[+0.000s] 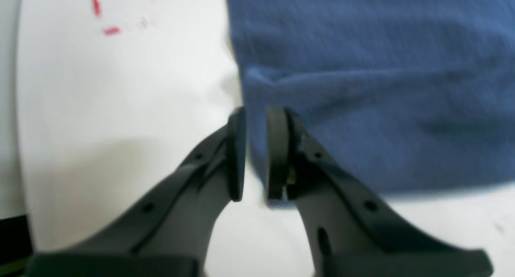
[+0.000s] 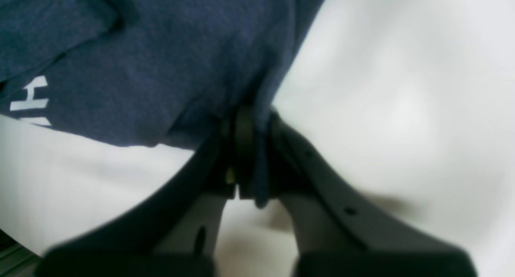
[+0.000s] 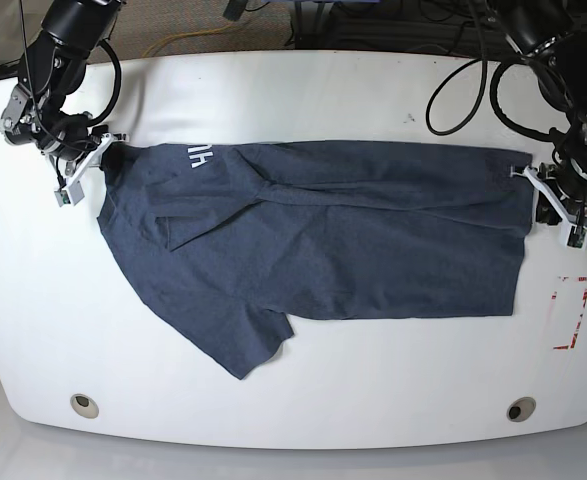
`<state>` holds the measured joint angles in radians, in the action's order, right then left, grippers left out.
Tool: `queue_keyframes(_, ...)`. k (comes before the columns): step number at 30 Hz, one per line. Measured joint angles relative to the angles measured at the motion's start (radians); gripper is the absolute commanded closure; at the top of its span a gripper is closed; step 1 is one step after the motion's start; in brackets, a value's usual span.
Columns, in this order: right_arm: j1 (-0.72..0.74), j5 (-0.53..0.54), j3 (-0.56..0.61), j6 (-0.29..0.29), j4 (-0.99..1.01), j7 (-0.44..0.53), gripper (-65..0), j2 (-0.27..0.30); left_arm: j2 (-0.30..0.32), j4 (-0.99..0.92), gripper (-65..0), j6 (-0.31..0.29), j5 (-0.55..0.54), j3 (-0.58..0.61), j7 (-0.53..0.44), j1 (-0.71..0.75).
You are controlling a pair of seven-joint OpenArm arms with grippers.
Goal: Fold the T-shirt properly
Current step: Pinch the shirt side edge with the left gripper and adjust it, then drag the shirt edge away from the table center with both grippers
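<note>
The T-shirt (image 3: 323, 235) lies spread across the middle of the white table (image 3: 303, 390), one sleeve (image 3: 238, 335) pointing to the near edge. At far right the left gripper (image 1: 255, 154) hovers near its hem corner; at far left the right gripper (image 2: 251, 154) clamps cloth beside the white lettering (image 2: 32, 100).

The slate-blue T-shirt (image 3: 323, 240) lies spread sideways on the table, 1 half folded over, 1 sleeve jutting out.

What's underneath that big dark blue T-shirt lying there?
Under the dark slate-blue heathered T-shirt only the white tabletop shows around its edges. One sleeve and a side strip are folded over the top. Anything beneath the cloth is covered, so I cannot tell.
</note>
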<state>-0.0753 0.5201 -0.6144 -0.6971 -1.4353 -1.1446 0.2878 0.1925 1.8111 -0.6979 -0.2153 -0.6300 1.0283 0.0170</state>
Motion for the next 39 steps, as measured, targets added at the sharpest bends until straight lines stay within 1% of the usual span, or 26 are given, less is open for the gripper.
queue_keyframes(2, 0.000, 0.000, 0.000, 0.000, 0.000, 0.000, 0.0, 0.000, 0.000, -0.023, -8.3, 0.000, 0.049, -0.001, -0.004, -0.018)
queue_keyframes(4, 0.000, 0.000, 0.000, 0.000, 0.000, 0.000, 0.0, 0.000, 0.000, -0.057, -12.6, 0.000, 0.096, -0.002, 0.003, -0.036)
queue_keyframes(7, 0.000, 0.000, 0.000, 0.000, 0.000, 0.000, 0.0, 0.000, -0.001, -0.103, -26.2, 0.000, 0.130, -0.002, 0.003, -0.051)
queue_keyframes(9, 0.000, 0.000, 0.000, 0.000, 0.000, 0.000, 0.0, 0.000, 0.001, -0.106, -36.4, 0.000, 0.126, -0.002, 0.000, -0.045)
queue_keyframes(11, 0.000, 0.001, 0.000, 0.000, 0.000, 0.000, 0.0, 0.000, 0.012, -0.106, -42.5, 0.000, 0.123, -0.002, 0.000, -0.031)
queue_keyframes(12, 0.000, 0.000, 0.000, 0.000, 0.000, 0.000, 0.0, 0.000, 0.017, -0.106, -43.5, 0.000, 0.117, -0.003, 0.000, -0.024)
queue_keyframes(17, 0.000, 0.000, 0.000, 0.000, 0.000, 0.000, 0.0, 0.000, 0.019, -0.131, -43.3, 0.000, 0.125, -0.009, 0.003, -0.016)
queue_keyframes(22, 0.000, 0.000, 0.000, 0.000, 0.000, 0.000, 0.0, 0.000, 0.016, -0.230, -43.3, 0.000, 0.118, -0.001, -0.005, -0.022)
queue_keyframes(26, 0.000, 0.000, 0.000, 0.000, 0.000, 0.000, 0.0, 0.000, 0.016, -0.264, -43.3, 0.000, 0.122, 0.005, -0.004, -0.020)
queue_keyframes(28, 0.000, 0.000, 0.000, 0.000, 0.000, 0.000, 0.0, 0.000, 0.021, -0.279, -43.3, 0.002, 0.108, 0.039, -0.005, -0.021)
queue_keyframes(30, 0.000, 0.000, 0.000, 0.000, 0.000, 0.000, 0.0, 0.000, 0.021, -0.301, -43.3, 0.001, 0.063, 0.080, -0.006, -0.026)
queue_keyframes(32, 0.001, 0.000, 0.000, 0.000, 0.000, -0.001, 0.0, 0.000, 0.015, -0.322, -43.3, 0.001, 0.045, 0.097, -0.024, -0.028)
queue_keyframes(36, 0.003, 0.000, 0.000, 0.000, 0.000, -0.002, 0.0, 0.000, 0.017, -0.358, -42.8, 0.001, 0.045, 0.101, -0.068, -0.025)
queue_keyframes(37, 0.003, -0.001, 0.000, 0.000, 0.000, -0.004, 0.0, 0.000, 0.019, -0.371, -41.3, 0.000, 0.047, 0.100, -0.073, -0.025)
queue_keyframes(38, 0.004, -0.001, 0.000, 0.000, 0.000, -0.004, 0.0, 0.000, 0.020, -0.379, -38.1, 0.001, 0.044, 0.099, -0.085, -0.025)
queue_keyframes(39, 0.004, -0.001, 0.000, 0.000, 0.000, -0.003, 0.0, -0.001, 0.023, -0.387, -32.2, 0.001, 0.038, 0.098, -0.088, -0.026)
